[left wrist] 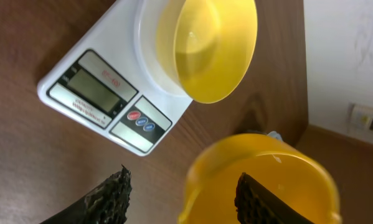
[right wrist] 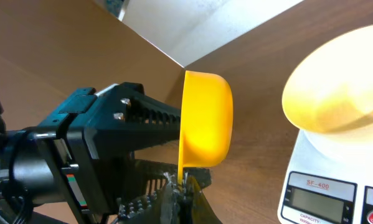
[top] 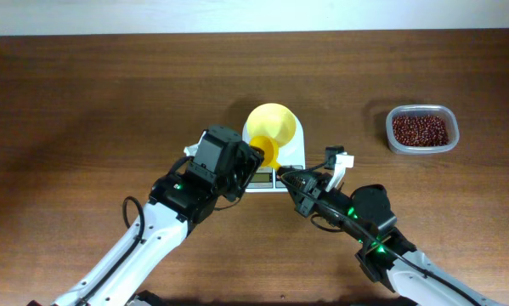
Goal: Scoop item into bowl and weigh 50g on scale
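The pale-yellow bowl (top: 271, 126) stands empty on the white scale (top: 295, 155), also in the left wrist view (bowl (left wrist: 214, 46), scale (left wrist: 105, 93)) and right wrist view (bowl (right wrist: 335, 93), scale (right wrist: 326, 193)). A yellow handled scoop (top: 268, 153) hangs over the front part of the scale, empty. My right gripper (top: 283, 175) is shut on its thin handle (right wrist: 185, 183); its cup (right wrist: 205, 118) stands on edge. My left gripper (top: 251, 161) is open beside the cup (left wrist: 261, 177); its fingers (left wrist: 185, 193) are about half spread. The beans (top: 420, 129) lie in a clear tub at the right.
The clear rectangular tub (top: 393, 144) stands on the brown table, well right of the scale. Both arms reach in from the front edge and meet over the front part of the scale. A wall and a table edge show at the right of the left wrist view (left wrist: 342, 74).
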